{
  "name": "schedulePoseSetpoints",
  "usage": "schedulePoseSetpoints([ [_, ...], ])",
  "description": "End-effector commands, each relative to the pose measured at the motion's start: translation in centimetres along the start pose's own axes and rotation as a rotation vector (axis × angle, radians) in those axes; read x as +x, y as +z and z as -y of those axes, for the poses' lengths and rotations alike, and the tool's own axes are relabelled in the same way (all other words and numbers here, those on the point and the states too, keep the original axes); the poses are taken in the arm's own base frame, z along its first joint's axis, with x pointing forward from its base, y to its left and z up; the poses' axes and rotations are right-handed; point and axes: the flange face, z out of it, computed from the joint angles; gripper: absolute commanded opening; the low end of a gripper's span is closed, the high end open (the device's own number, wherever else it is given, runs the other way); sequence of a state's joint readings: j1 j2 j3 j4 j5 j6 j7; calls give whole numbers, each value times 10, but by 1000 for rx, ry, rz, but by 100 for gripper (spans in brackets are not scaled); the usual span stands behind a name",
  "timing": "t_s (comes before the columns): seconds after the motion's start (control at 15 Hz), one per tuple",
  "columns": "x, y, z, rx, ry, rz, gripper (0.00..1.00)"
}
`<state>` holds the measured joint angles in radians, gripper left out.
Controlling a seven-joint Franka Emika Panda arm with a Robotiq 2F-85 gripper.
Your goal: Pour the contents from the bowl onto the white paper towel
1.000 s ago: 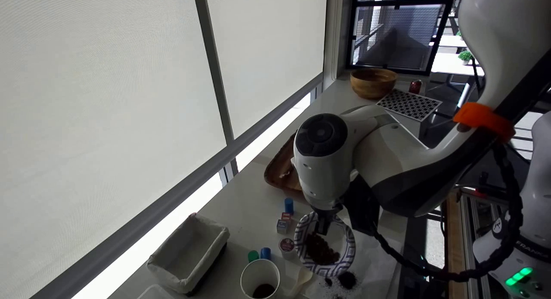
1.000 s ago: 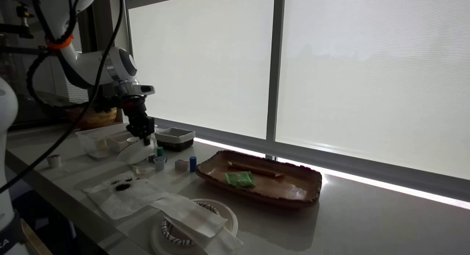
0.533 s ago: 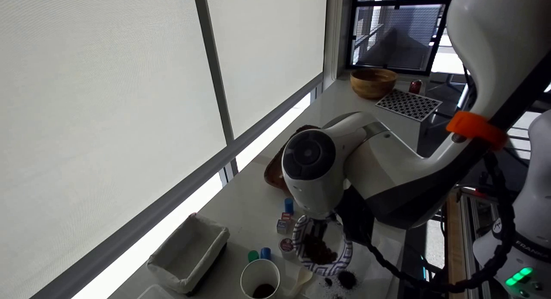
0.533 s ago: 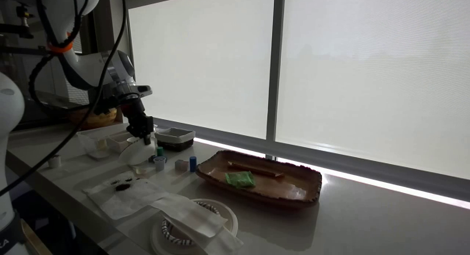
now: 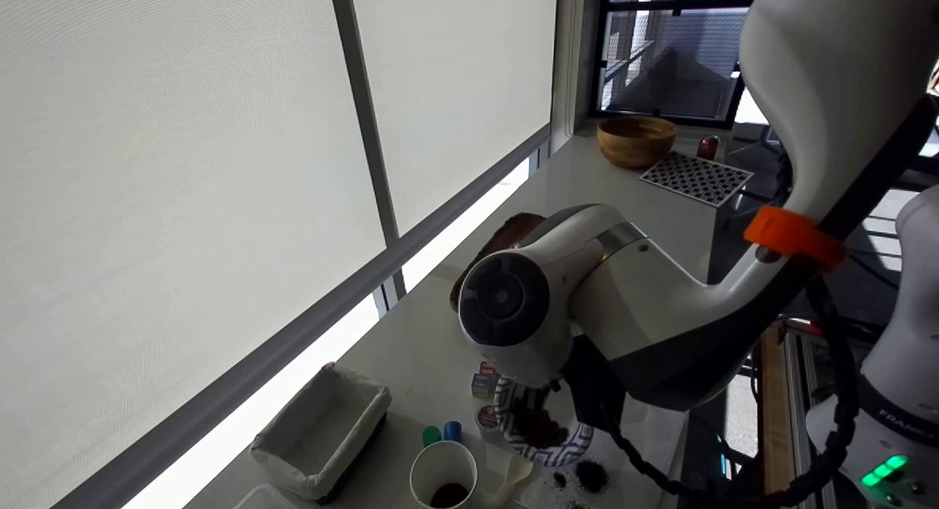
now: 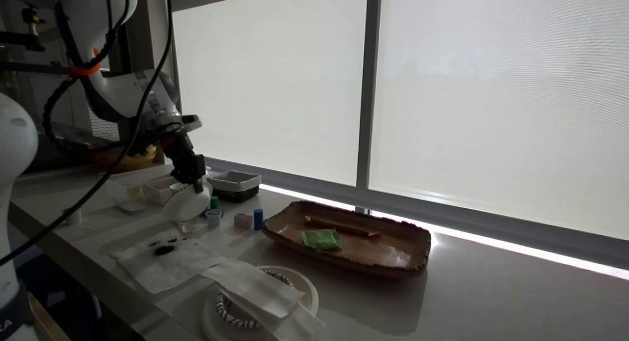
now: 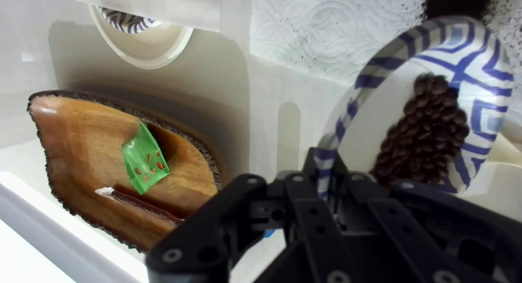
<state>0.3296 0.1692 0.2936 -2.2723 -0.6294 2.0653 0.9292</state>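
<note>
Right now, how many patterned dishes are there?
2: blue-patterned white bowl held by the black end effector; striped round dish partly under white paper sheets. More may be hidden.

Exteriors dim, backlit; pincer (image 7: 326, 165) seemingly blurred.

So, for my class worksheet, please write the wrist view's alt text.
A black gripper pinches the rim of a tilted, blue-and-white patterned bowl of dark brown beans. Behind it lies a white embossed paper towel with dark powder; at left, a brown wooden tray holds a green packet.
</note>
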Motion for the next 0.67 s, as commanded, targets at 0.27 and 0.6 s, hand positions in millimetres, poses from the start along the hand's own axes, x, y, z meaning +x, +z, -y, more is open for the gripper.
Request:
schedulePoseSetpoints([
  [0.27,8,-4,16,-90,17,4,1],
  [0.6,10,-8,25,-126,18,16,1],
])
